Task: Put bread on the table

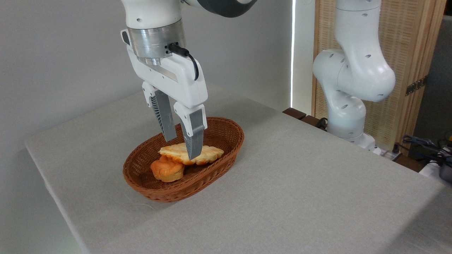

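The bread (pixel 211 153), a flat pale golden pastry with browned lobed edges, lies in the brown wicker basket (pixel 226 131), partly resting on a small round orange bun (pixel 167 170). My gripper (pixel 182 148) points down and is open. One finger blocks the view of the bread, so its middle is hidden. The rear finger does not touch the bread; I cannot tell whether the front one, which hides its middle, touches it. The table (pixel 300 183) is covered in light-grey cloth, and the basket sits at its centre-left.
The arm's white base (pixel 348 116) stands beyond the table's far right edge. Cables and dark gear (pixel 430 148) lie at the far right. Bare cloth surrounds the basket, widest to its right and front.
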Available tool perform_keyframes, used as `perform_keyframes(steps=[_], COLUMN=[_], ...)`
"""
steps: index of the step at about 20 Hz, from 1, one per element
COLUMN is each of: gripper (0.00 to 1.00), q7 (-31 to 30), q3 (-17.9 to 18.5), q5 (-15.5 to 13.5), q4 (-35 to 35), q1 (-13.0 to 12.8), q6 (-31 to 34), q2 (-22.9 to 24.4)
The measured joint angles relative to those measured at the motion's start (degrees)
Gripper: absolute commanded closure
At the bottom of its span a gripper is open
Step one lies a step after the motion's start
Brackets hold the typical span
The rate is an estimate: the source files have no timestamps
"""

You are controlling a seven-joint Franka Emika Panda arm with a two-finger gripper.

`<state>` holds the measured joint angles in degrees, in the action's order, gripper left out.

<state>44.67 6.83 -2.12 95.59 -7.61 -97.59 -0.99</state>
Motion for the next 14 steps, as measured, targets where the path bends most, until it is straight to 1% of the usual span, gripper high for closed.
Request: perform_keyframes(steps=[10, 14], gripper=[0.0, 0.0], q7=[0.0, 0.0], q3=[-0.38, -0.38], q5=[0.0, 0.0], q4=[0.15, 0.18], q1=[-0.2, -0.24], q6=[0.3, 1.53], q2=[0.0, 0.0])
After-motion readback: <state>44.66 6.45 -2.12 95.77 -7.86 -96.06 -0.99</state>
